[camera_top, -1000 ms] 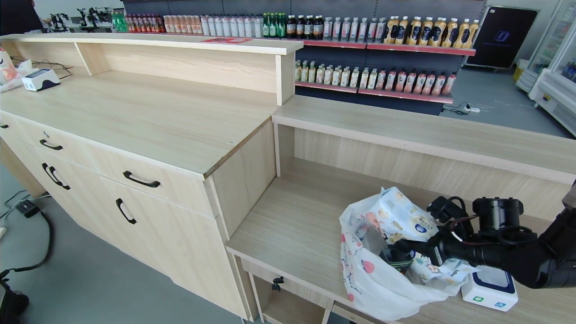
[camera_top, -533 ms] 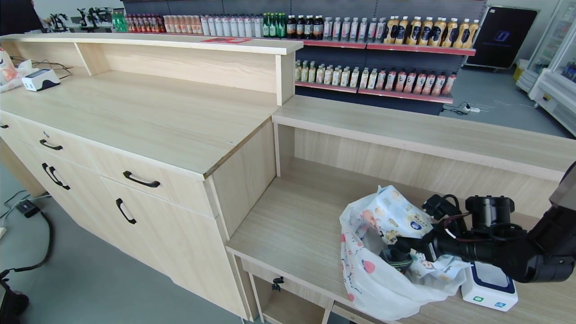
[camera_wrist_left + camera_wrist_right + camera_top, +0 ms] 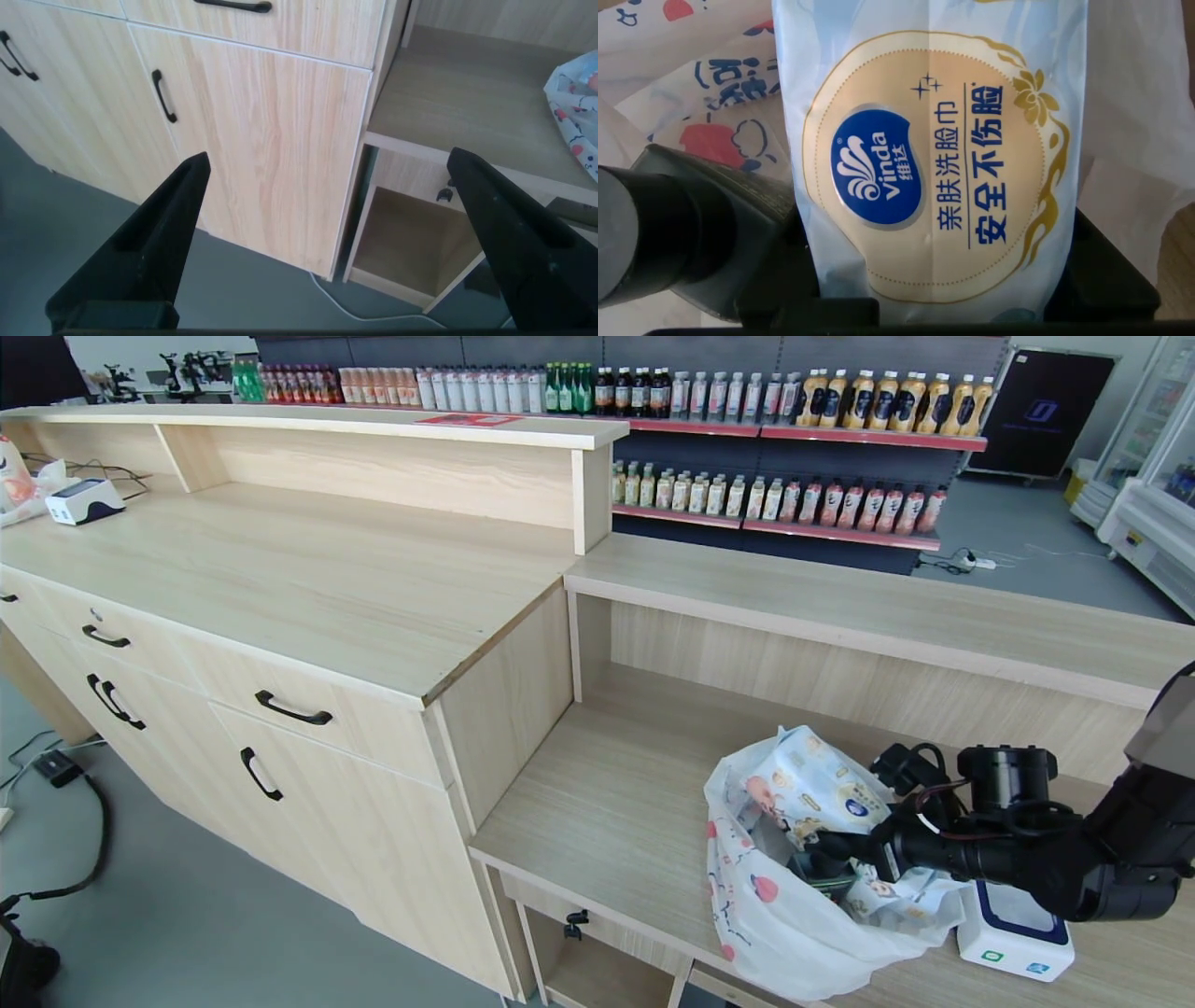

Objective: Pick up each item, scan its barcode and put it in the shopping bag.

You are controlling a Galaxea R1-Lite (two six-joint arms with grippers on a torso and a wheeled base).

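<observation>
Behind the pale wooden checkout counter (image 3: 616, 803) run shelves of bottles (image 3: 775, 495). On the counter's lower ledge sits the printed shopping bag (image 3: 775, 924), with the white scanner (image 3: 1013, 943) just beside it.

My right gripper (image 3: 836, 849) is at the bag's open mouth, jaws clenched on a blue-and-white soft pack (image 3: 812, 784). In the right wrist view the pack (image 3: 924, 168) sits squarely between the dark fingers, with bag film around it. My left gripper (image 3: 327, 161) hangs out over the floor in front of a cabinet door (image 3: 271, 140), jaws spread wide and holding nothing.

I judge this to be the bagging step for this pack. The pack's far end stands above the rim, so I want it lower before letting go. The film is limp and will fold inward if the fingers catch its edge. I would go straight down through the middle of the opening until the pack rests on what lies inside. Then I would ease the jaws apart and lift out along the same line, so the bag isn't dragged. The wrist is close to the scanner, so I would avoid any sideways swing.
</observation>
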